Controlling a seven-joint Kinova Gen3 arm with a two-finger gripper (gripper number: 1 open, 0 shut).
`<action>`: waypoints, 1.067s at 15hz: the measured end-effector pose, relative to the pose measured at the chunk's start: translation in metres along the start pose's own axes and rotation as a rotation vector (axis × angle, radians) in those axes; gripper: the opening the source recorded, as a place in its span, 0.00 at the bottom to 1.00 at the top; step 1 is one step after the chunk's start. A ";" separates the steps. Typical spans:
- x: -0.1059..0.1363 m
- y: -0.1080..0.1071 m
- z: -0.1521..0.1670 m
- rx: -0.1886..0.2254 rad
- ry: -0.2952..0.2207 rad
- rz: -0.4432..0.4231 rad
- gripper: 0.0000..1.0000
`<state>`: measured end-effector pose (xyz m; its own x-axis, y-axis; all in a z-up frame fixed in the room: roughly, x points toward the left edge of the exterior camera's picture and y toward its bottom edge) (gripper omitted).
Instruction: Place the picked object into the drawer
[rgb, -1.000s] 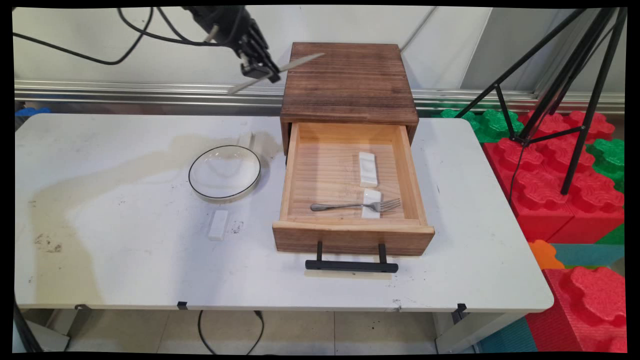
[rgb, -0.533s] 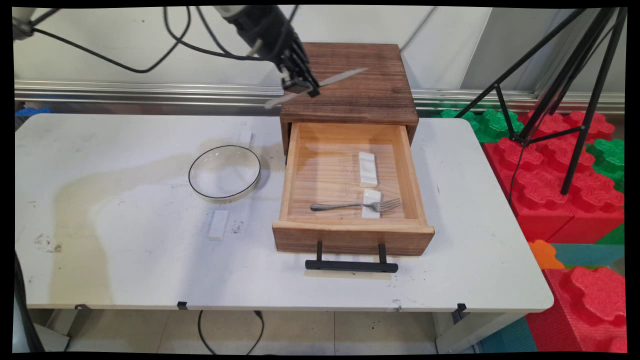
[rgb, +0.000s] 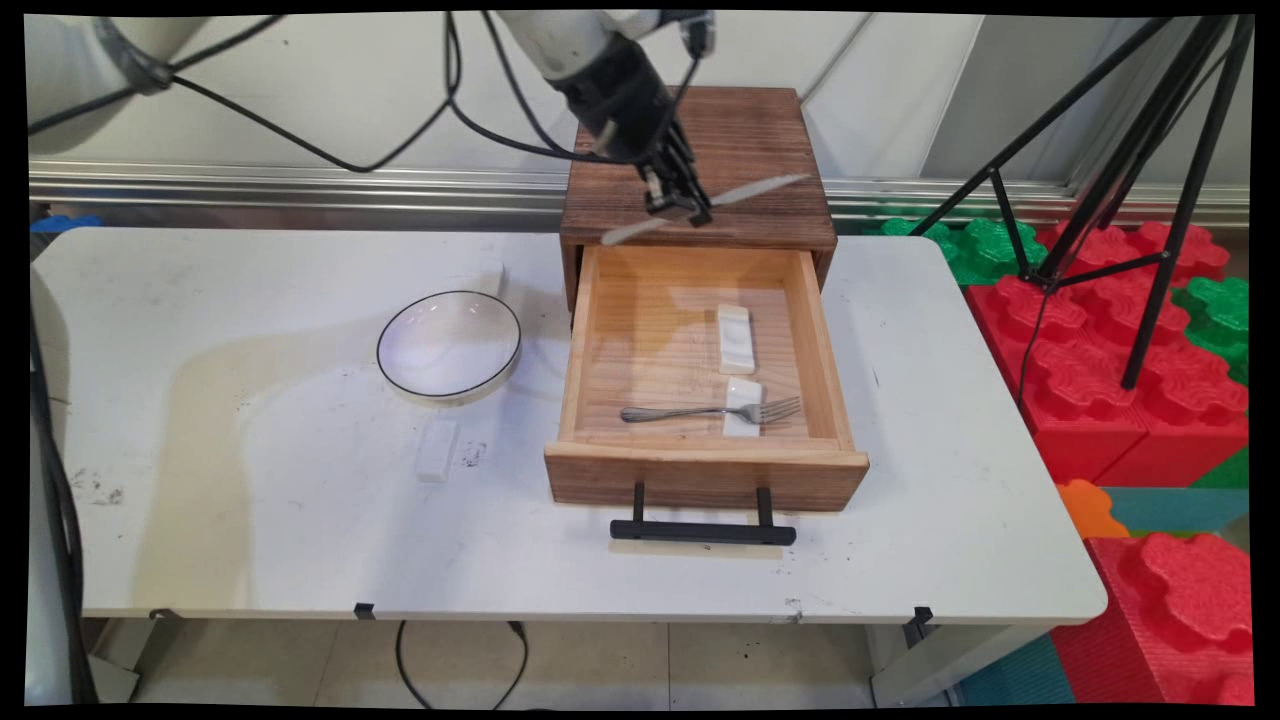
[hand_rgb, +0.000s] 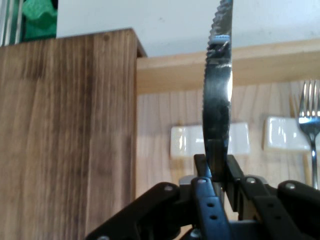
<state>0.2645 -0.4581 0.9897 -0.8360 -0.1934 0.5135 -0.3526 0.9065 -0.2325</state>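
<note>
While clamped on a knife (rgb: 706, 196), jaws hang over the drawer (rgb: 700, 470).

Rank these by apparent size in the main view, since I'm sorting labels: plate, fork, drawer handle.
1. Drawer handle and fork: similar length, unsure which is larger.
2. Plate: shorter across, though far broader.

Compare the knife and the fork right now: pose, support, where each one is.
The knife is in the air, clamped in the gripper above the back of the open drawer; the fork lies flat inside the drawer near its front.
The knife touches no rest; the fork's neck lies across a white rest.
The knife tilts, its far end higher; the fork is level.
Both are silver metal cutlery.
</note>
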 end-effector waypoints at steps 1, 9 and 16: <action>0.004 0.000 0.008 -0.006 0.002 0.002 0.00; 0.010 -0.003 0.058 -0.035 -0.003 0.000 0.00; -0.004 -0.003 0.090 -0.052 -0.028 -0.013 0.00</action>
<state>0.2311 -0.4933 0.9140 -0.8431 -0.2150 0.4929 -0.3418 0.9219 -0.1825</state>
